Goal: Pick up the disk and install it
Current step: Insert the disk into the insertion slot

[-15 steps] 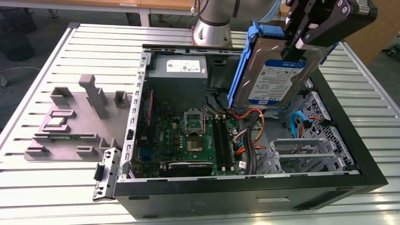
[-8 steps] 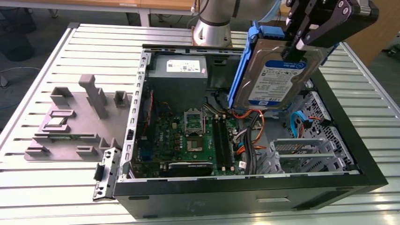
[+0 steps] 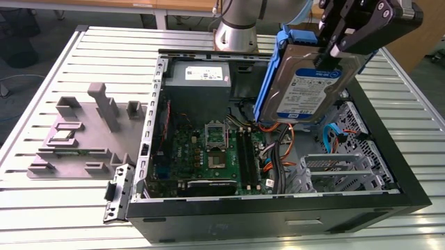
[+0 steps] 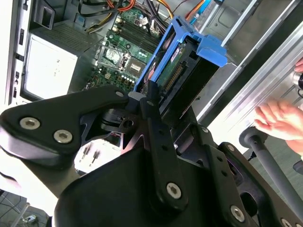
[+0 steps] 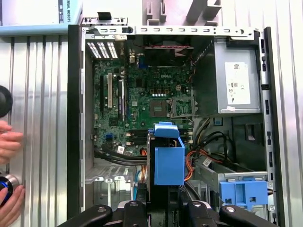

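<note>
In the exterior view we see the disk (image 3: 306, 88) held in the air above the open computer case (image 3: 278, 213), the jaws clamped on its upper end. It hangs tilted with its white-and-blue label facing the camera and its blue carrier frame running along its edges. Its lower end is over the orange and blue cables (image 3: 278, 153), between the motherboard (image 3: 208, 156) and the metal drive cage (image 3: 334, 169). We cannot tell whether it touches anything below. The case lies on its side on the slatted tabletop (image 3: 104, 52). A grey moulded fixture (image 3: 83, 135) rests beside it on the exterior view's left, and the arm (image 3: 240, 26) rises behind the case.

The second wrist view gives us what the exterior view hides: the disk's connector edge (image 4: 175, 75) and the black linkage of the jaws pressing on both faces. It also catches a person's hands (image 4: 279, 120) beyond the case wall.

The first wrist view looks straight down the disk (image 5: 168, 158), so we see only its blue end over the motherboard (image 5: 156, 94). Here we also find the grey power supply (image 5: 236, 80) with its white sticker, a bare blue bracket (image 5: 244, 194) seated in the drive cage, and the two hands outside the case.
</note>
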Motion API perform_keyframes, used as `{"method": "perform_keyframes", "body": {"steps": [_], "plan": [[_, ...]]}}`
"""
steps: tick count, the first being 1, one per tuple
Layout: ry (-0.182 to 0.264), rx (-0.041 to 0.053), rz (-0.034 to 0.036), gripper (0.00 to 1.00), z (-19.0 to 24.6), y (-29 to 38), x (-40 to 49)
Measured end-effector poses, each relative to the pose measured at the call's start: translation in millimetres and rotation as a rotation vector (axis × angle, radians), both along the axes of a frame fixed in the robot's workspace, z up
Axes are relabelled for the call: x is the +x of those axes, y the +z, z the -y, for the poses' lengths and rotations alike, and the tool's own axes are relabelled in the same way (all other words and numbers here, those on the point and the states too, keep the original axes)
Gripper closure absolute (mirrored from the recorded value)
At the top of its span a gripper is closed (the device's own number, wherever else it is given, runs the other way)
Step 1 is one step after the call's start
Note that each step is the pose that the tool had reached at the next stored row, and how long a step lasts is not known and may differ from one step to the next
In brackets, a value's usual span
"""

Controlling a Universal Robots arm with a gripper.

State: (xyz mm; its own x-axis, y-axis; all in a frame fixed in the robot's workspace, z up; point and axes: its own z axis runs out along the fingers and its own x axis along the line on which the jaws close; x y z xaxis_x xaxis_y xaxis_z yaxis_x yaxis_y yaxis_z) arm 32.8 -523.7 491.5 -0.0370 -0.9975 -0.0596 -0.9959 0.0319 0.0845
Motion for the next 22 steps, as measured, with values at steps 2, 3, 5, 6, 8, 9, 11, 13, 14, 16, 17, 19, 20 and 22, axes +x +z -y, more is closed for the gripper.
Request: {"method": "perform_keyframes", "body": {"steps": [2, 3, 5, 6, 8, 9, 11, 13, 14, 16, 17, 19, 20, 22], "plan": [[0.0, 0.0, 0.0, 0.65, 0.8, 0.0, 0.0], [0.0, 0.0, 0.0, 0.65, 1.2, 0.0, 0.0], [0.0, 0.0, 0.0, 0.65, 1.6, 0.0, 0.0], [0.0, 0.0, 0.0, 0.65, 1.7, 0.0, 0.0], [0.0, 0.0001, 0.0, 0.65, 2.2, -0.1, 0.0], [0.0, 0.0, 0.0, 0.65, 2.8, -0.2, 0.0], [0.0, 0.0, 0.0, 0.65, 4.6, -0.3, 0.0], [0.0, 0.0001, 0.0, 0.65, 8.0, -0.6, 0.1], [0.0, 0.0, 0.0, 0.65, 10.0, -0.7, 0.1], [0.0, -0.0001, 0.0, 0.65, 14.2, -0.9, 0.1], [0.0, 0.0002, 0.0, 0.65, 16.2, -1.2, 0.0], [0.0, 0.0002, 0.0, 0.65, 21.5, -1.6, 0.1], [0.0, 0.0, 0.0, 0.65, 23.6, -1.7, 0.0], [0.0, 0.0, 0.0, 0.65, 28.0, -1.9, 0.1]]}}
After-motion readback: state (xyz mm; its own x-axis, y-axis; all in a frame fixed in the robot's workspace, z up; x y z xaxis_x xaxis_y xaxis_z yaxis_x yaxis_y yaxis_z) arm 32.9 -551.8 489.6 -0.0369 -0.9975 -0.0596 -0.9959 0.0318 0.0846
